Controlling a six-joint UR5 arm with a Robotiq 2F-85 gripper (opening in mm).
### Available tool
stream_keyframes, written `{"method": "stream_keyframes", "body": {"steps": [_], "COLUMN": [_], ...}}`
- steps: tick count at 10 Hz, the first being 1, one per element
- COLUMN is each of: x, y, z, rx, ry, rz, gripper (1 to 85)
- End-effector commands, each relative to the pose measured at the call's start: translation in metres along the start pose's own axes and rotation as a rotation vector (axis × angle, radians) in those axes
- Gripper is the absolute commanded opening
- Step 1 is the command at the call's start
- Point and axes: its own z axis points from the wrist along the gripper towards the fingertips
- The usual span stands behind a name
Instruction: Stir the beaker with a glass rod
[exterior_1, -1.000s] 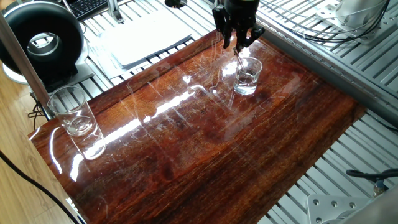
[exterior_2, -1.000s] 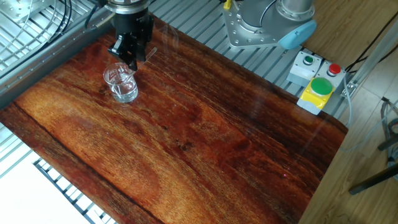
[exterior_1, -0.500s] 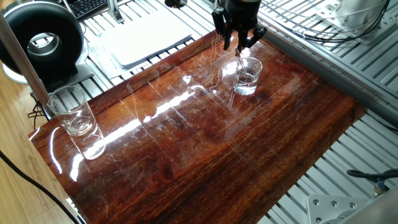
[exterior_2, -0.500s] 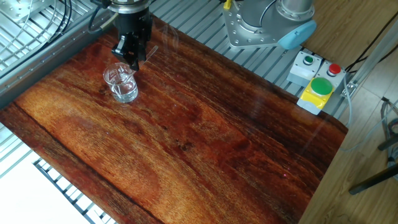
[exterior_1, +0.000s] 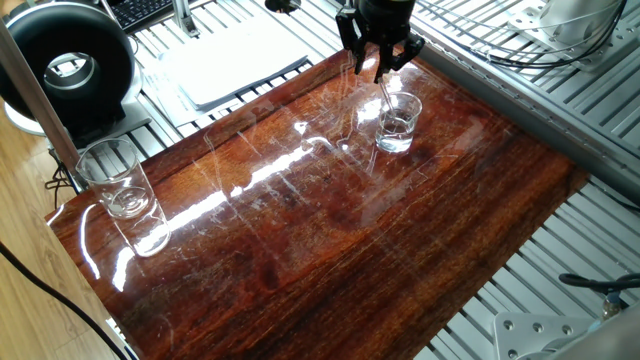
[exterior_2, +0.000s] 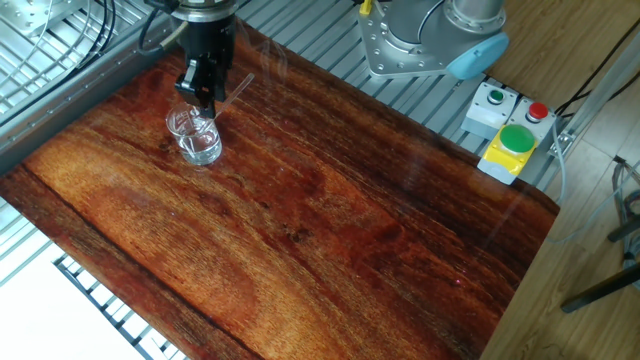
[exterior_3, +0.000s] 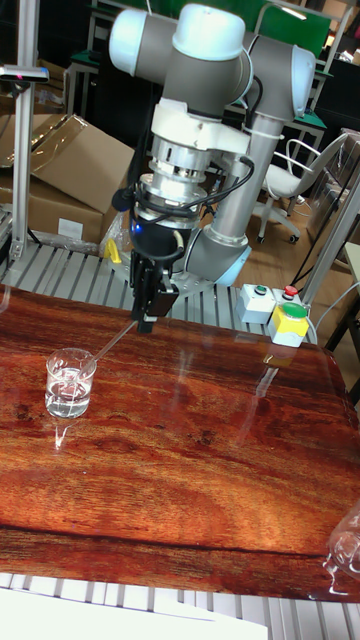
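Note:
The beaker (exterior_1: 398, 122) (exterior_2: 195, 137) (exterior_3: 70, 383) is a short clear glass with a little clear liquid, standing near the far edge of the wooden tabletop (exterior_1: 330, 240). My gripper (exterior_1: 380, 70) (exterior_2: 203, 97) (exterior_3: 147, 321) hangs just above and beside the beaker's rim, shut on the upper end of the glass rod (exterior_3: 113, 343) (exterior_1: 386, 96). The rod slants down from the fingers, and its lower end sits inside the beaker. It is faint in both fixed views and clearest in the tall fixed view.
A taller clear tumbler (exterior_1: 115, 178) (exterior_3: 345, 545) stands at the table's opposite corner. A button box with a green button (exterior_2: 513, 140) and the arm's base (exterior_2: 425, 45) sit off one table edge. A black round device (exterior_1: 72, 65) and white sheet (exterior_1: 235, 60) lie beyond another.
The gripper has shifted a little away from above the beaker toward the table's far edge, the rod still leaning as before. The beaker has stayed in place.

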Motion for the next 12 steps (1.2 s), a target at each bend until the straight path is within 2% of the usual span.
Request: {"method": "stream_keyframes", "body": {"steps": [1,3,6,12], "x": [0.005,-0.001,-0.021,-0.026], "y": [0.015,0.031,0.031,0.035], "z": [0.0,0.001,0.005,0.011], "rx": [-0.036,-0.081,-0.058,-0.044], "ry": [0.017,-0.008,-0.084,-0.104], "rz": [-0.02,-0.013,-0.008,-0.015], "gripper": [35.7,35.3,35.7,36.0]}}
